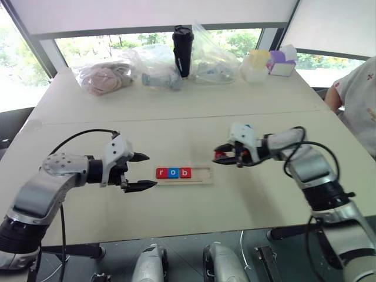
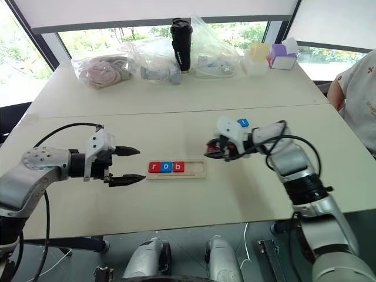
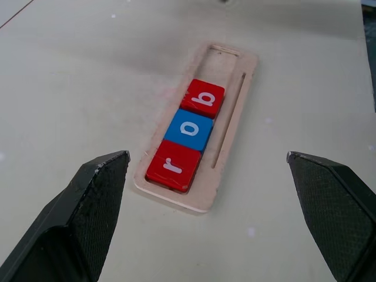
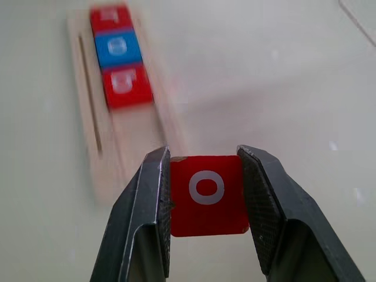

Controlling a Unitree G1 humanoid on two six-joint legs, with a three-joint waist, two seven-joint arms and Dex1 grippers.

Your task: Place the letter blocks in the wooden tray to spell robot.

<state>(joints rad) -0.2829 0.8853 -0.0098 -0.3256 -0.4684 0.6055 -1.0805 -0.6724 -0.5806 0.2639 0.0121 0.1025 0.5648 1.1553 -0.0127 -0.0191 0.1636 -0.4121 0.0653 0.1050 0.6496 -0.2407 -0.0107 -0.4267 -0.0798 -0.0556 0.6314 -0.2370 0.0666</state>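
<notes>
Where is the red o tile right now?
The red o tile is pinched in the right pincer, held above the table just right of the wooden tray, where r, o, b already sit.

big cream table (image 1: 176, 100) with a seam across the middle, bright windows (image 1: 147, 38) at 12 o'clock showing green trees, white blinds (image 1: 153, 12) pulled partway, dark window frames, clear plastic bags (image 1: 147, 64) and a black tumbler (image 1: 183, 50) along the far edge, dark floor at 6 o'clock
</notes>
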